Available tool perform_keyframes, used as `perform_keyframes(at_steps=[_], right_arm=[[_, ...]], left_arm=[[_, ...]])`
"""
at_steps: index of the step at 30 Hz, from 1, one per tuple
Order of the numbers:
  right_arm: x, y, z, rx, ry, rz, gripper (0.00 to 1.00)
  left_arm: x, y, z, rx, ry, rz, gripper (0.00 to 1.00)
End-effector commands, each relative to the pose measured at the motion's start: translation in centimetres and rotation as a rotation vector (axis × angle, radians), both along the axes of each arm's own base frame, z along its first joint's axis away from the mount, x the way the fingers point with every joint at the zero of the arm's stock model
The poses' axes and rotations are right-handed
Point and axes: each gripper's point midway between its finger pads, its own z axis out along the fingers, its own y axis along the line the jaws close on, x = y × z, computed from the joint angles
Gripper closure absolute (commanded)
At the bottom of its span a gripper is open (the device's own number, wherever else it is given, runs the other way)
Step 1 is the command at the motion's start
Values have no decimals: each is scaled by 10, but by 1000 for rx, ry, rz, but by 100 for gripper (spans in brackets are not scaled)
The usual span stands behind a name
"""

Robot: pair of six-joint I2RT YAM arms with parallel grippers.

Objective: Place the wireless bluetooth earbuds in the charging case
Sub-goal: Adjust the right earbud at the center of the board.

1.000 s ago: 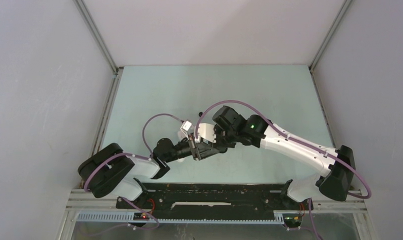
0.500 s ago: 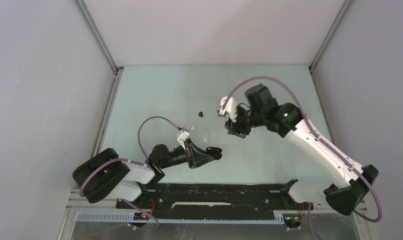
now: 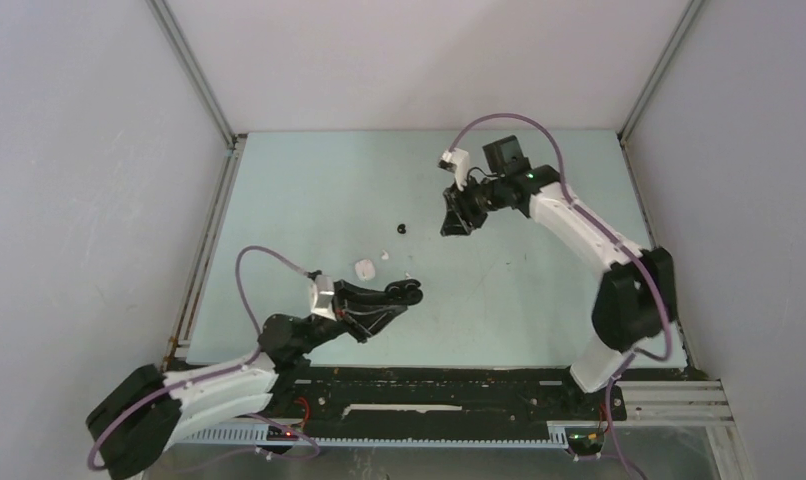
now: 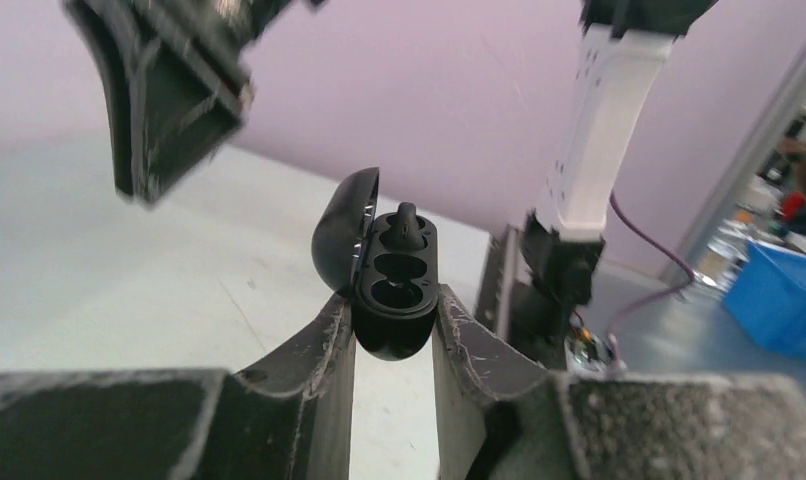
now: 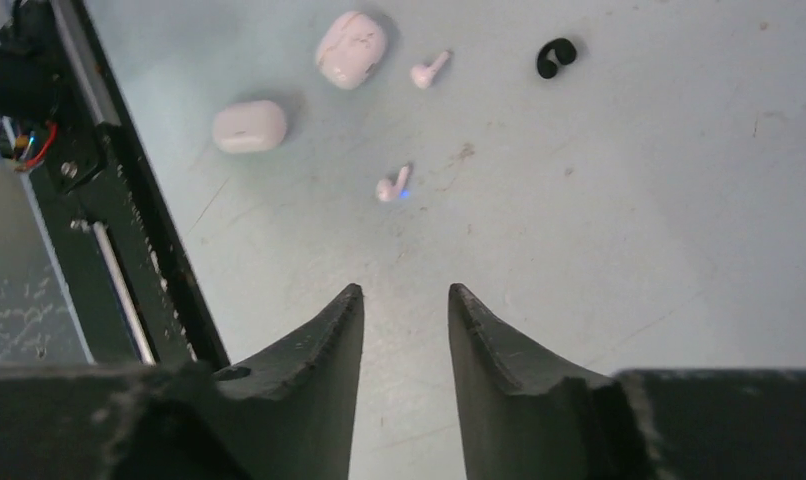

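My left gripper (image 4: 395, 318) is shut on a black charging case (image 4: 399, 290), held above the table with its lid (image 4: 341, 230) swung open. One black earbud (image 4: 407, 215) sits in the far socket; the near socket is empty. In the top view the case (image 3: 409, 291) is at the middle front. My right gripper (image 5: 406, 295) is open and empty, hanging over the table further back (image 3: 457, 222). A loose black earbud (image 5: 555, 56) (image 3: 401, 229) lies on the table. Two white earbuds (image 5: 428, 70) (image 5: 392, 187) lie nearer the front.
Two white pebble-shaped cases (image 5: 351, 48) (image 5: 249, 126) lie shut on the table near the white buds; the top view shows one of them (image 3: 363, 268). The black base rail (image 5: 129, 250) runs along the near table edge. Grey walls enclose the table.
My right gripper has left the case, moved back, and opened. My left arm has swung left and nearer the front, still gripping the open case.
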Motion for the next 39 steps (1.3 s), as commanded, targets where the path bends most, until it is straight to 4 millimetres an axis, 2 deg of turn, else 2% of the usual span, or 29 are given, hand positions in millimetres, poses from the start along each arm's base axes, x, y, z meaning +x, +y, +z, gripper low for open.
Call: perform_keyframes(at_steps=[1, 4, 7, 12, 16, 18, 22, 25, 31, 39], right_arm=[[44, 28, -13, 10, 77, -72, 65], [68, 42, -43, -43, 105, -91, 68], [92, 54, -64, -83, 105, -110, 72], [117, 78, -81, -85, 156, -132, 77], [132, 99, -93, -101, 124, -111, 78], [138, 106, -102, -128, 128, -121, 75], [144, 110, -122, -184, 134, -178, 66], [147, 109, -133, -220, 124, -205, 65], [137, 107, -147, -275, 149, -216, 61], [129, 105, -160, -349, 117, -215, 61]], left_arm=[[15, 28, -41, 88, -10, 186, 100], [22, 36, -43, 100, -16, 250, 100], [23, 39, -49, 106, 3, 265, 100], [33, 39, -65, 163, 60, 300, 100], [37, 36, -65, 162, 68, 296, 100], [38, 35, -66, 166, 76, 289, 100], [38, 35, -67, 166, 87, 286, 100], [40, 37, -67, 163, 88, 296, 100], [42, 38, -66, 159, 94, 303, 100], [41, 37, -66, 157, 102, 293, 100]])
